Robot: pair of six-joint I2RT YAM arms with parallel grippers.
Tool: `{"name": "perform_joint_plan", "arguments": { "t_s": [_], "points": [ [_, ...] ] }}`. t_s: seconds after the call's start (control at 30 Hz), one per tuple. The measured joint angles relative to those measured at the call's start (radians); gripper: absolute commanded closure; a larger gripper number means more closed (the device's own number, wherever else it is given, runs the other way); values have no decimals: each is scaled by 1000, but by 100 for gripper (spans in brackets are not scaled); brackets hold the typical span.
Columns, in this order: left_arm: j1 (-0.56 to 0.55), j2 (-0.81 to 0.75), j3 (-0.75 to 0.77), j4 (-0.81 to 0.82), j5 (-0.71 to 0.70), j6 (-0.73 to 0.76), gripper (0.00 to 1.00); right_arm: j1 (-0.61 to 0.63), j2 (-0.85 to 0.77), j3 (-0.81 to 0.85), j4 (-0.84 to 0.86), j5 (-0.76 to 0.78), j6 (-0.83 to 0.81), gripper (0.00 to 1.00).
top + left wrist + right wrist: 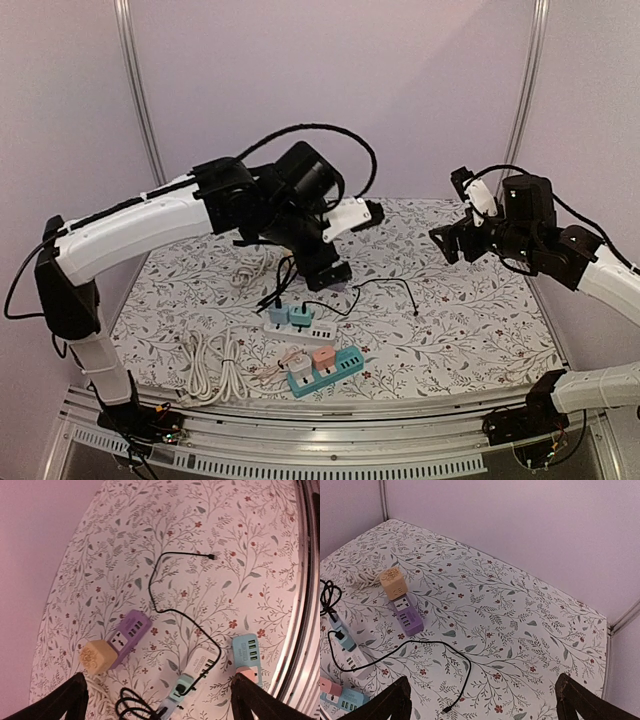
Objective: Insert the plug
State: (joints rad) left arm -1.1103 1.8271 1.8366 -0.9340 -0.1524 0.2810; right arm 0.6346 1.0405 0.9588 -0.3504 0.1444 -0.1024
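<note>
A teal plug (181,686) with a thin black cable (159,605) coming out of it sits in the white power strip (202,661). My left gripper (159,680) hovers above it, open, with nothing between its fingers. In the top view the left gripper (330,272) hangs just above and behind the white strip (315,331), where the teal plug (300,316) sits. The cable's free end (415,312) lies loose on the cloth. My right gripper (445,243) is raised at the right, open and empty, well apart from the strips.
A purple strip (129,635) carries a tan cube adapter (99,656). A teal strip (335,368) with a pink plug (322,355) lies near the front edge. White cords (210,365) lie at the front left, and a coiled black cord (132,705) beside the white strip.
</note>
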Motion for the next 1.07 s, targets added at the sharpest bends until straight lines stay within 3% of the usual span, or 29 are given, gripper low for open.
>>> {"name": "perform_joint_plan", "arguments": {
  "t_s": [0.13,0.3,0.53,0.8,1.07],
  "points": [
    [214,-166,-23,69,-87,3,1,-181,16,3,0,24,153,1],
    [505,-307,-180,114,-118,-50,1,-359,24,-5,0,29,292,1],
    [819,-486,-575,146,-71,-154,1,-510,-59,-160,42,40,406,1],
    [990,-865,-929,166,-54,-237,1,-511,-167,-341,200,106,415,1],
    [1041,-964,-1102,316,-28,-308,1,-511,-200,-426,330,163,442,1]
  ]
}}
